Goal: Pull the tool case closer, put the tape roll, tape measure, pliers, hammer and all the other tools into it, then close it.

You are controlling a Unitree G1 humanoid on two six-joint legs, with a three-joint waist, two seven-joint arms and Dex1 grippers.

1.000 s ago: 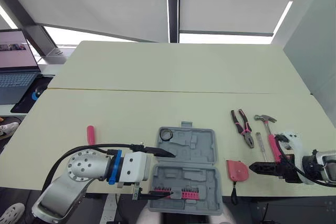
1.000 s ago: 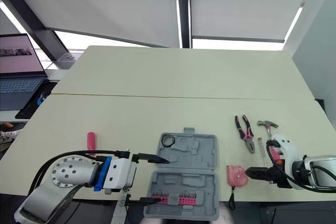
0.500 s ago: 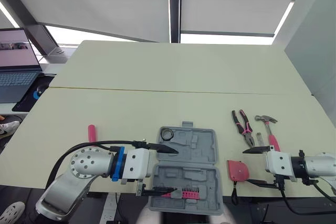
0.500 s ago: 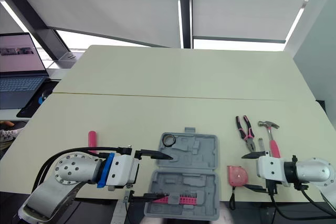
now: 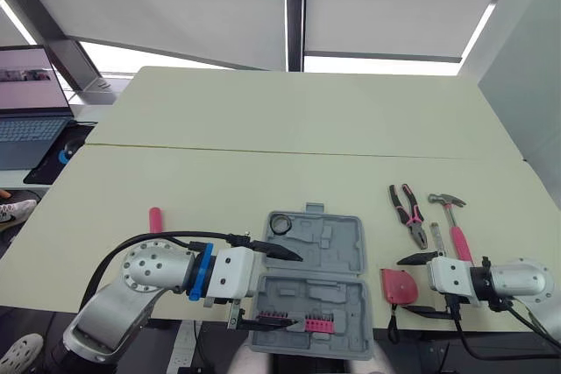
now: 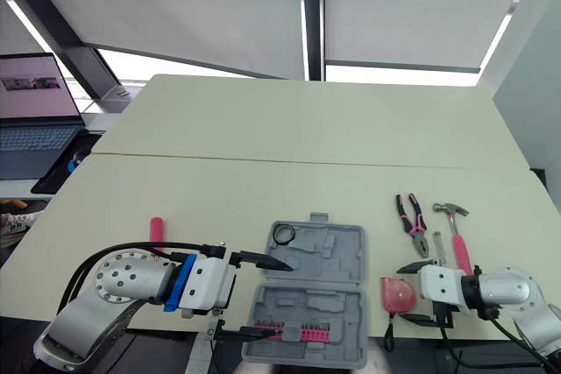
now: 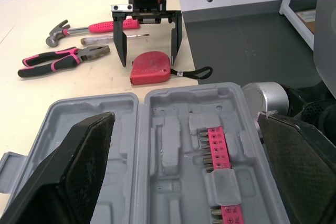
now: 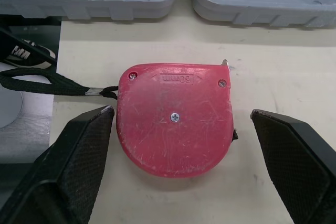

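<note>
The grey tool case [image 5: 346, 243] lies open at the table's front edge, with a pink bit strip [image 5: 307, 324] in its near half. A black tape roll [image 5: 279, 224] sits in the far left corner of its lid half. My left gripper [image 5: 287, 291] is open over the case's left side, one finger above each half. The red tape measure [image 8: 176, 119] lies right of the case. My right gripper [image 5: 402, 285] is open, its fingers [image 8: 73, 161] either side of the tape measure without touching it. Pink-handled pliers [image 5: 408, 214], a hammer [image 5: 451, 221] and a small screwdriver [image 5: 436, 236] lie beyond it.
A pink-handled tool [image 5: 155, 219] lies alone on the table left of the case. A laptop [image 5: 26, 102] and a black pad [image 5: 57, 153] sit off the table's left edge. The tape measure's black strap [image 8: 47, 83] trails over the front edge.
My right gripper has swung left from beside the hammer handle and now brackets the tape measure, fingers open. The left gripper has crept slightly right over the case.
</note>
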